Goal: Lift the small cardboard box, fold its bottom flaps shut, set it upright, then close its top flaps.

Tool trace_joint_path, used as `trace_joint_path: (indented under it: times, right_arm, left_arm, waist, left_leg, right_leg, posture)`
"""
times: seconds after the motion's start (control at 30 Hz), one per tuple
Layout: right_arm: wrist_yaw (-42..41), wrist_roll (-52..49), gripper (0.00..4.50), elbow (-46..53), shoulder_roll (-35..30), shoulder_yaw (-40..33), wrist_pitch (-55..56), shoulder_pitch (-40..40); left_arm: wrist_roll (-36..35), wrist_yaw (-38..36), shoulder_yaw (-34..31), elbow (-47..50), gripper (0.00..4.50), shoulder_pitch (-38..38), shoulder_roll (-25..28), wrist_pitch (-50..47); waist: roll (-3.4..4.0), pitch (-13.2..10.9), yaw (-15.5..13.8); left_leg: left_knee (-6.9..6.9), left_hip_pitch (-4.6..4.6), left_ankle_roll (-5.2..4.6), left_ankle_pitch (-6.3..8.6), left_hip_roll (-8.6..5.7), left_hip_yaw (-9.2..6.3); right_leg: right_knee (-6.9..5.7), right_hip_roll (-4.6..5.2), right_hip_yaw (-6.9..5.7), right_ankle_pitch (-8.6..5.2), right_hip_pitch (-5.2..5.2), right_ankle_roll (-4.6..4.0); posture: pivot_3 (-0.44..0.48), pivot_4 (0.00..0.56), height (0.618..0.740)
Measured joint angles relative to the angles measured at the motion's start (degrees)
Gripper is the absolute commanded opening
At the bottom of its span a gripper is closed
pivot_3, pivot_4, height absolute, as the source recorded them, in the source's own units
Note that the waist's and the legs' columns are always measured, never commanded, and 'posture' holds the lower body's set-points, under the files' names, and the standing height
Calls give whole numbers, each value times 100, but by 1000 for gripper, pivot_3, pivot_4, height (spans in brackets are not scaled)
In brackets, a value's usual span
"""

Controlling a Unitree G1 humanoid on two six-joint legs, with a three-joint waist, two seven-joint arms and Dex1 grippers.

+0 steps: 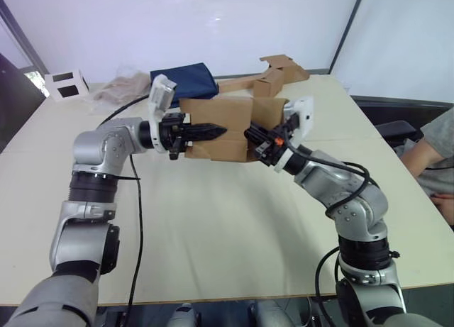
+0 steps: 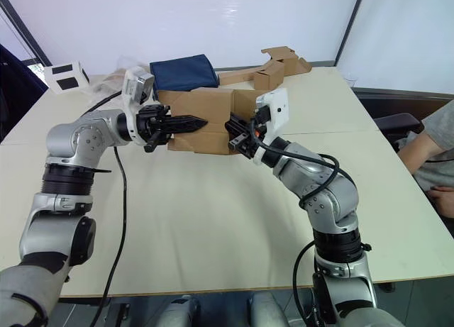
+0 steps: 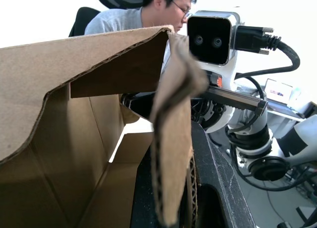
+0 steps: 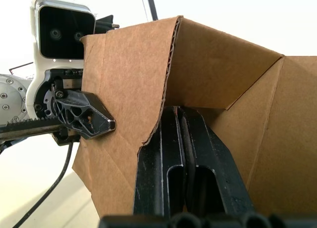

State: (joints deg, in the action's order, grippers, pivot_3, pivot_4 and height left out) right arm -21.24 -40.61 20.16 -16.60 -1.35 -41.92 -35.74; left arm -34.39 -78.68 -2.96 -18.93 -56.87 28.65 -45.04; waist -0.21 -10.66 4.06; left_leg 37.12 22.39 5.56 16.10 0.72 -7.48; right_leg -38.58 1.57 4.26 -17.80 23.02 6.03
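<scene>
Pale and broad, the table is carrying clutter along its far edge: a white box with black squares at far left, a dark blue bag behind the arms, and another brown box with long cardboard strips to the far right. Above the table's middle, the small cardboard box is hanging in the air between both arms, open at its ends and showing only bare cardboard walls inside. The left gripper is pinching the box's left wall with closed fingers. The right gripper is reaching into the open right end, its fingers pressed together. A seated person is waiting at the right.
</scene>
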Motion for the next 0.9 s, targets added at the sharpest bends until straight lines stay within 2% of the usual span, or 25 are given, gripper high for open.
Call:
trace_joint_path:
  times: [0.13, 0.27, 0.5, 0.57, 0.7, 0.9]
  right_arm:
    - [-59, -2, 49, 35, -153, -26, -7, 11]
    - [-402, -150, 49, 402, -833, -277, -168, 319]
    - [-631, -765, 49, 684, -1455, -1012, -461, 485]
    - [-810, -853, 49, 731, -1856, -1108, -607, 864]
    - [-1062, -936, 49, 748, -2074, -1018, -865, 1472]
    - [-1069, -466, 49, 680, -1924, -431, -588, 1457]
  left_arm:
    - [42, 96, 7, -9, 0, -8, -22, 221]
    - [258, 234, 69, -59, 0, -24, -8, 567]
    - [625, 335, 342, -106, 0, -72, -81, 1196]
    - [614, 365, 335, -124, 0, -169, -167, 1196]
    - [610, 374, 276, -124, 0, -253, -164, 1197]
    - [523, 362, 266, -119, 0, -261, -194, 1136]
  waist:
    - [0, 0, -8]
    - [0, 0, -25]
    - [0, 0, -14]
    - [-1, -1, -55]
    - [-1, -1, -48]
    - [-1, -1, -11]
  left_leg:
    - [0, 0, -1, 0, 0, 0]
    - [0, 3, -16, 9, -2, 0]
    - [0, 3, -25, 14, 0, 0]
    - [1, 4, -28, 15, -1, 0]
    - [3, 1, -29, 16, -1, 2]
    - [1, 0, -29, 16, 0, 1]
  right_leg:
    - [0, 0, 0, 0, 0, 0]
    - [8, 3, 0, 0, -3, 0]
    - [6, 0, 0, 0, -2, 0]
    - [10, 1, -2, 0, -5, 1]
    - [10, 1, 0, 0, -8, 1]
    - [9, -1, 0, 0, -6, 1]
  posture:
    - [0, 150, 740]
    - [0, 150, 740]
    - [0, 150, 740]
    - [0, 150, 740]
    - [0, 150, 740]
    - [0, 150, 740]
